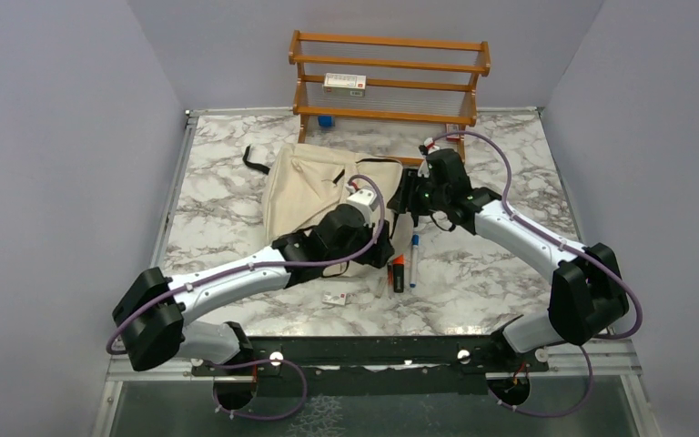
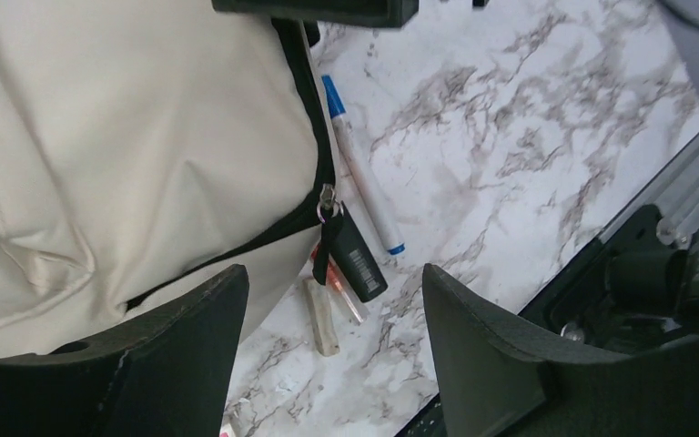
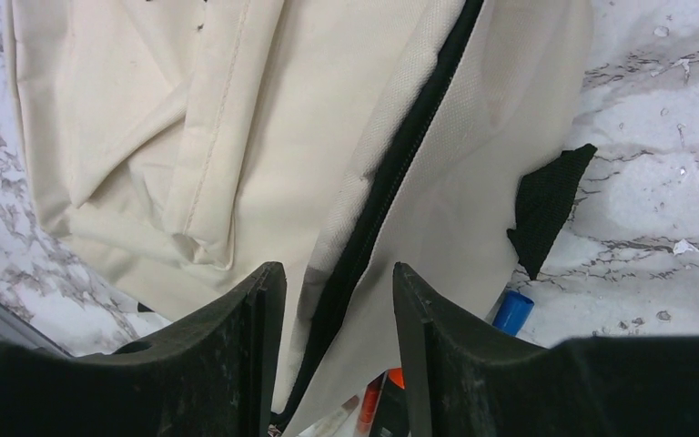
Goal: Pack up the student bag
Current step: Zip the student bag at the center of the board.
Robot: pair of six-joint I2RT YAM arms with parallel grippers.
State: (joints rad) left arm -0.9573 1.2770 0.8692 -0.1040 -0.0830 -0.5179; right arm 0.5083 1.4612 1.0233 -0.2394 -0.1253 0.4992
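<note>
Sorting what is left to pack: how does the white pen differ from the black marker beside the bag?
The white pen is long and slim with blue ends; the black marker is shorter and thicker, with orange at one end. The marker lies nearer the student bag than the pen, at its zipper pull. Both lie on the marble table, outside the bag.
</note>
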